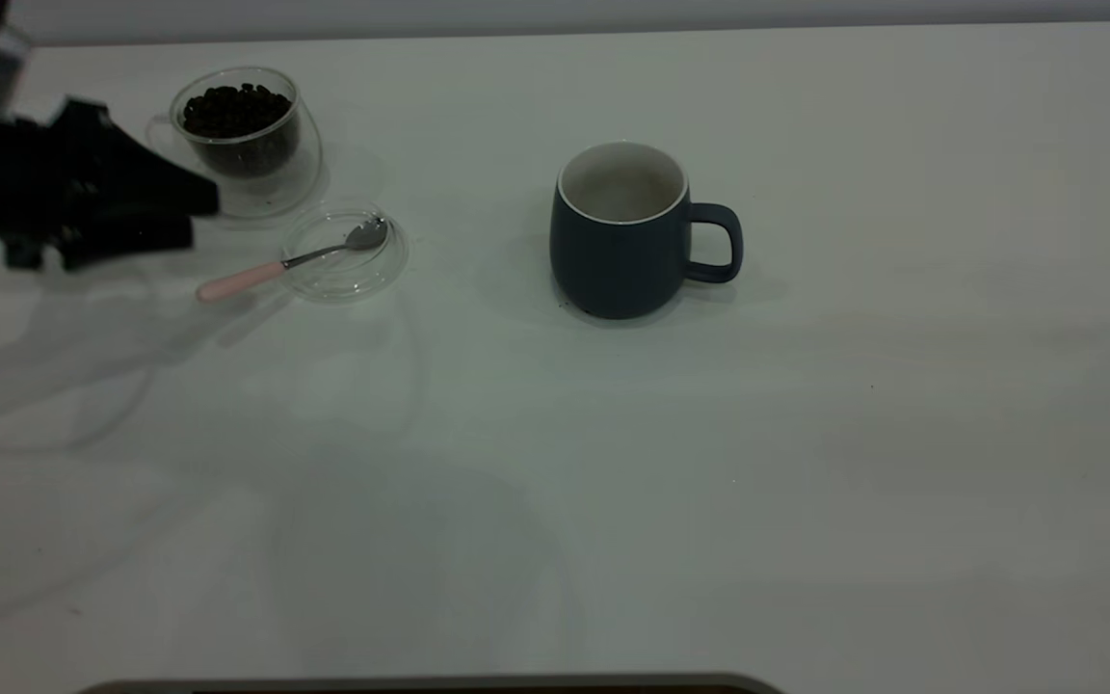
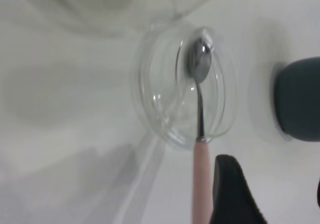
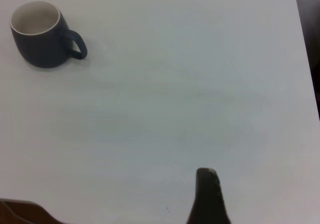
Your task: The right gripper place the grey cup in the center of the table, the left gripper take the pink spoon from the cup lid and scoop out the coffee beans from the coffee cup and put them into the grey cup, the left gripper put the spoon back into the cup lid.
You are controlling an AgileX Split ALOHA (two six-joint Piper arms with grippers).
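The grey cup (image 1: 622, 236) stands upright and empty near the table's (image 1: 806, 482) middle, handle to the right. The coffee cup (image 1: 242, 125) with coffee beans (image 1: 235, 108) stands at the far left. In front of it lies the cup lid (image 1: 348, 260), with the pink spoon (image 1: 237, 280) resting in it, bowl inside, handle over the rim. My left gripper (image 1: 198, 217) is open and empty, just left of the spoon handle. In the left wrist view one finger (image 2: 230, 191) is beside the handle (image 2: 200, 184). My right gripper (image 3: 265, 194) is open, far from the grey cup (image 3: 42, 33).
A dark strip (image 1: 420, 686) runs along the table's near edge. The table's right edge (image 3: 302, 58) shows in the right wrist view. The right arm is out of the exterior view.
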